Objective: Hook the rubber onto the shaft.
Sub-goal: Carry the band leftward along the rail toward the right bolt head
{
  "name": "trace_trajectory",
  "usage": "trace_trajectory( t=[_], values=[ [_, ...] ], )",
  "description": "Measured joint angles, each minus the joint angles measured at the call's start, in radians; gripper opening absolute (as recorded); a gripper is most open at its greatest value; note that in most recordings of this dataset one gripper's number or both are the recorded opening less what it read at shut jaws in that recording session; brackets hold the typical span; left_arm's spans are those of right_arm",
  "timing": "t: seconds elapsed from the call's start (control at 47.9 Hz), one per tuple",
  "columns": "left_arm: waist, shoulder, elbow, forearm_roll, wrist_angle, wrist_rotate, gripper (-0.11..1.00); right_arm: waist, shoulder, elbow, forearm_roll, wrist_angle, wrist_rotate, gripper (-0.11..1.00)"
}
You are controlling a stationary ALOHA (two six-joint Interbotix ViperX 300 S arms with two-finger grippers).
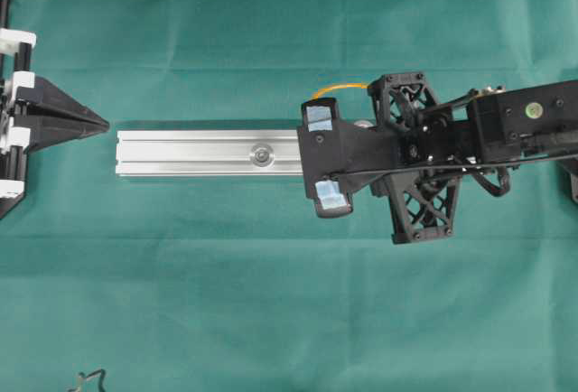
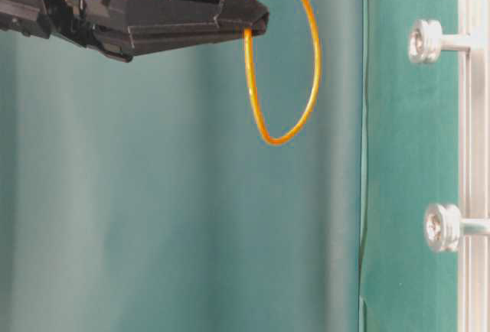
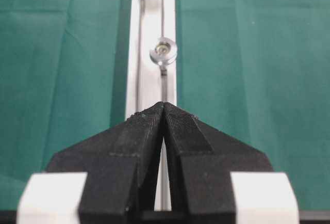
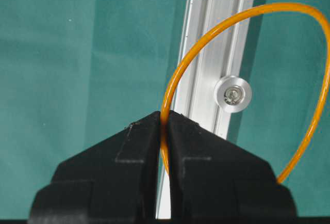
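The rubber [image 4: 178, 79] is a thin orange oval loop. My right gripper [image 4: 165, 116] is shut on one side of it, and the rest of the loop hangs free. In the table-level view the rubber [image 2: 314, 64] in the right gripper [image 2: 256, 26] is held clear of the silver rail [image 2: 475, 148] and its two shafts [image 2: 425, 41] [image 2: 440, 227]. In the right wrist view one shaft [image 4: 233, 94] shows through the loop. From overhead the right gripper [image 1: 323, 153] is over the rail [image 1: 199, 154], with the rubber [image 1: 341, 89] showing beside it. My left gripper [image 1: 104, 125] is shut and empty, just off the rail's left end.
A green cloth [image 1: 271, 302] covers the table. One shaft [image 1: 262, 154] stands in the uncovered part of the rail. The left wrist view looks along the rail [image 3: 152, 53] to a shaft [image 3: 163, 52] beyond the left gripper [image 3: 164, 105]. A small dark object [image 1: 88, 379] lies at the front left edge.
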Motion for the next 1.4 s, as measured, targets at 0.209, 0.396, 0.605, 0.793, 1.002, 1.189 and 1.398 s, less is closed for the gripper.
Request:
trace_trajectory(
  t=[0.209,0.396,0.605,0.793,1.002,1.189,1.398],
  values=[
    [0.000,0.000,0.000,-0.002,0.000,0.000,0.00,0.000,0.002,0.002,-0.002,0.000,0.002,0.07],
    [0.000,0.000,0.000,-0.002,0.000,0.000,0.00,0.000,0.002,0.002,-0.002,0.000,0.002,0.07],
    [0.000,0.000,0.000,0.000,0.000,0.000,0.00,0.000,0.002,0.000,0.000,0.000,0.000,0.07],
    [0.000,0.000,0.000,-0.002,0.000,0.000,0.00,0.000,0.002,0.002,0.000,0.000,0.002,0.07],
    [0.000,0.000,0.000,-0.002,0.000,0.000,0.00,0.000,0.002,0.015,-0.002,-0.014,0.005,0.07],
    [0.000,0.000,0.000,-0.002,0.000,0.000,0.00,0.000,0.002,0.072,-0.002,-0.067,0.008,0.07],
    [0.002,0.000,0.000,-0.002,0.000,0.000,0.00,0.000,0.002,0.133,0.000,-0.127,0.009,0.07]
  ],
)
